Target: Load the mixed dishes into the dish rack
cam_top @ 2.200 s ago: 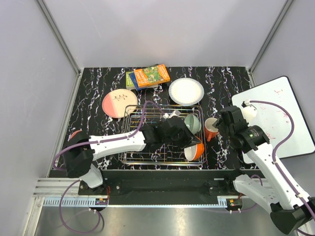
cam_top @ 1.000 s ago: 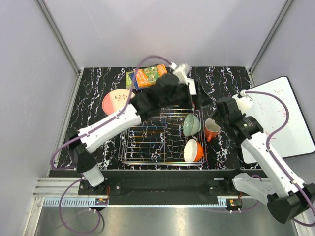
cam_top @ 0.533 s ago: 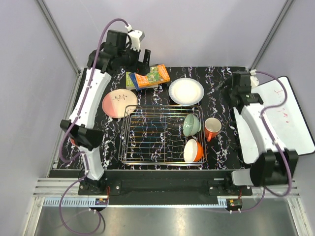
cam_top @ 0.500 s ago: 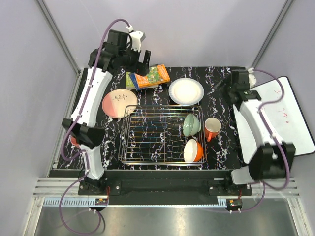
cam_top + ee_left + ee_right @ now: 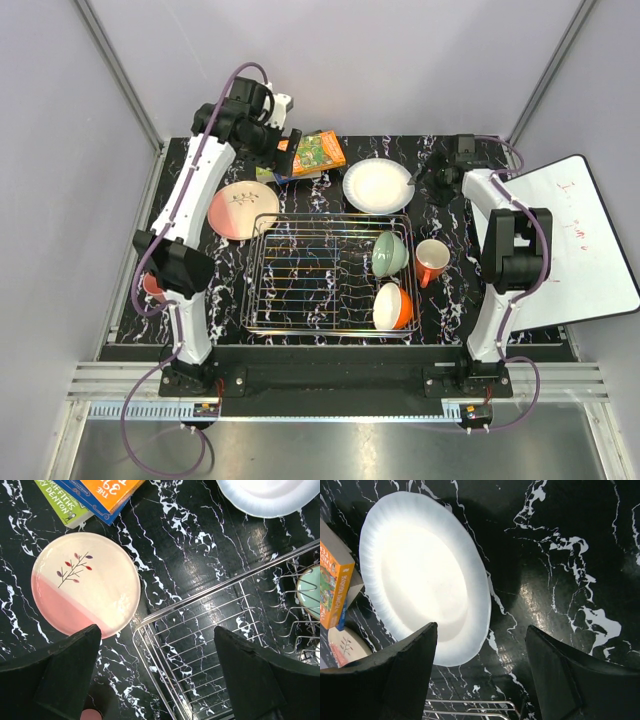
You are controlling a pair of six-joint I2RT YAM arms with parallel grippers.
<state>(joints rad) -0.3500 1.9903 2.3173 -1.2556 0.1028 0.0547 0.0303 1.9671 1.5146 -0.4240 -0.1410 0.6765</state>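
Dish rack (image 5: 300, 292): a large rectangular shallow basket of shiny silver wire grid. It stands at the near centre of the table (image 5: 200, 262).

Surface and room
- The table top is glossy black with white marble veining. Glare patches show on it in both wrist views.
- Pale grey-lilac wall panels (image 5: 60, 150) in aluminium frame posts close off the left, far and right sides.
- An aluminium rail (image 5: 330, 410) runs along the near edge, by the arm bases.
- A white board with rounded corners (image 5: 585, 240) lies beyond the right edge of the table.

Dishes in the rack
- A pale green bowl (image 5: 390, 253) stands tilted on edge at the right end.
- An orange bowl with white inside (image 5: 393, 307) lies tilted at the near right corner.

Dishes on the table
- An orange-red mug (image 5: 431, 262) sits just beside the right side of the rack.
- A round white plate (image 5: 378, 186) lies just beyond the far right corner.
- A round pink-and-cream plate with a sprig motif (image 5: 243, 210) lies just beyond the far left corner.
- A stack of colourful books (image 5: 308, 155) lies at the far edge, between the two plates.

Grippers
- Left gripper (image 5: 155, 629): raised above the far left of the table, over the far left corner of the rack. The jaws are spread wide and hold nothing.
- Right gripper (image 5: 480, 626): over the right rim of the white plate. The jaws are spread and grip nothing.
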